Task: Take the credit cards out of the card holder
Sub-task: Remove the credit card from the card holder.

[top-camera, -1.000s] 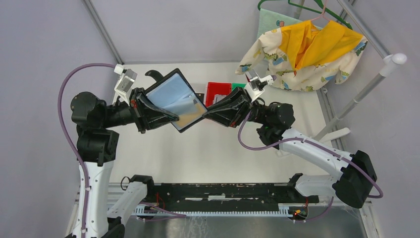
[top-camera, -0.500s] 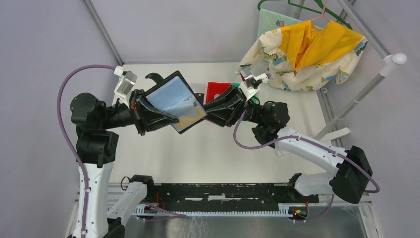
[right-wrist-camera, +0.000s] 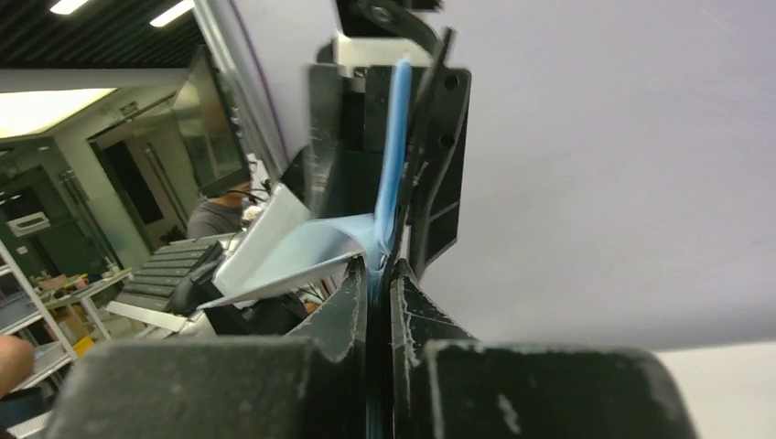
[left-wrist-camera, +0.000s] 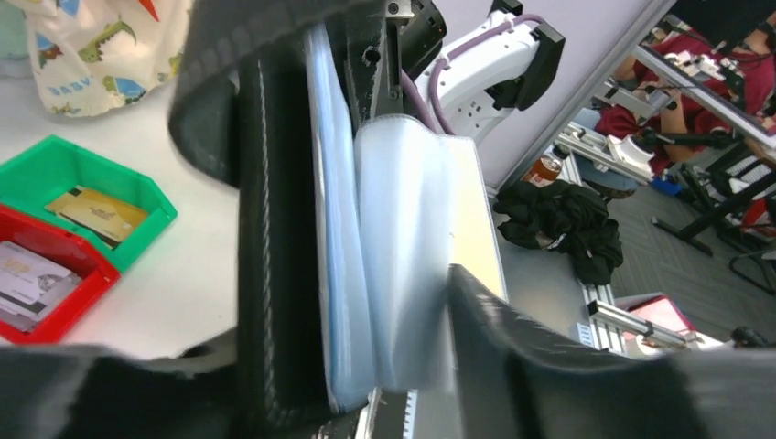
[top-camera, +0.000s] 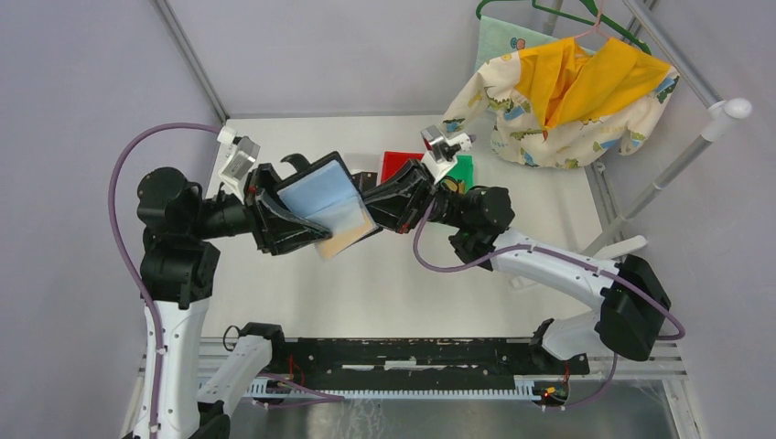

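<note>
The card holder (top-camera: pixel 320 194) hangs in the air between both arms, black outside and light blue inside, with a pale sleeve page (top-camera: pixel 340 236) drooping at its lower edge. My right gripper (top-camera: pixel 382 203) is shut on the holder's right edge; in the right wrist view its fingers (right-wrist-camera: pixel 352 311) pinch the thin blue and black edge (right-wrist-camera: pixel 392 155). My left gripper (top-camera: pixel 295 219) is open, its jaws standing either side of the holder (left-wrist-camera: pixel 343 229). A tan-gold credit card (left-wrist-camera: pixel 96 212) lies in the green bin. A silvery-grey credit card (left-wrist-camera: pixel 27 273) lies in the red bin.
The red bin (top-camera: pixel 399 165) and green bin (top-camera: pixel 463 170) sit on the table behind the right gripper. A patterned garment with yellow lining (top-camera: pixel 567 91) hangs on a rack at the back right. A metal rail runs along the table's near edge (top-camera: pixel 412 352).
My left gripper has opened from its grip on the holder. The right gripper has moved left and shut on the holder's right edge. The holder has shifted and a sleeve page now droops.
</note>
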Motion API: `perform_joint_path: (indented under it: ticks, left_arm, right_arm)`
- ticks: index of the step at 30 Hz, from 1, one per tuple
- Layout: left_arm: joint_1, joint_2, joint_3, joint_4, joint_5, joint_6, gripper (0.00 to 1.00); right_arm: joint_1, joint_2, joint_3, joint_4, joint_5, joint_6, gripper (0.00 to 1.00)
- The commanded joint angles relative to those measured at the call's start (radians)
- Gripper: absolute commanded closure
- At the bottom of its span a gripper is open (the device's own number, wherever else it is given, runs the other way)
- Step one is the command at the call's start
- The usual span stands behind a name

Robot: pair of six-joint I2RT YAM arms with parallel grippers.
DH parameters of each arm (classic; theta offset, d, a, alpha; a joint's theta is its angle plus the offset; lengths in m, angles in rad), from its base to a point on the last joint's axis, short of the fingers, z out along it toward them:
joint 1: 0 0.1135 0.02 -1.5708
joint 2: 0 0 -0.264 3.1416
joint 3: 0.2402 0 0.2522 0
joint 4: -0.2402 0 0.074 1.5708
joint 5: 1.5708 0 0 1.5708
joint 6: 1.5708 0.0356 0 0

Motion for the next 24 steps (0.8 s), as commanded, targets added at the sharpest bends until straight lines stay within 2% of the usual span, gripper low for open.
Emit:
perform_joint_path:
  ticks: [1,2,4,6,8,15,20,24]
  left_arm:
    - [-0.004,0.023,0.064,-0.168,-0.058,0.215,0.31]
    - [-0.003,0.023,0.084,-0.235,-0.097,0.310,0.16]
    - [-0.003,0.018,0.098,-0.316,-0.189,0.475,0.06]
    - [-0.003,-0.007,0.077,-0.339,-0.273,0.593,0.01]
    - [-0.003,-0.045,0.036,-0.323,-0.307,0.657,0.00]
    - [-0.003,-0.145,-0.057,-0.289,-0.314,0.819,0.01]
    - [-0.003,-0.172,-0.119,-0.244,-0.440,0.868,0.14]
    - [-0.003,-0.215,-0.197,-0.205,-0.457,0.911,0.16]
  right_arm:
    - [0.006,-0.017,0.039,-0.096,0.054,-0.034,1.00]
    - [0.006,-0.033,0.055,-0.210,0.079,-0.088,1.00]
    - [0.006,-0.076,0.107,-0.475,0.154,-0.249,1.00]
    - [0.006,-0.099,0.163,-0.691,0.248,-0.339,1.00]
    - [0.006,-0.122,0.187,-0.807,0.315,-0.383,1.00]
    - [0.007,-0.154,0.191,-0.896,0.368,-0.385,1.00]
    - [0.049,-0.123,0.289,-1.060,0.463,-0.412,1.00]
    - [0.111,-0.089,0.367,-1.185,0.569,-0.428,1.00]
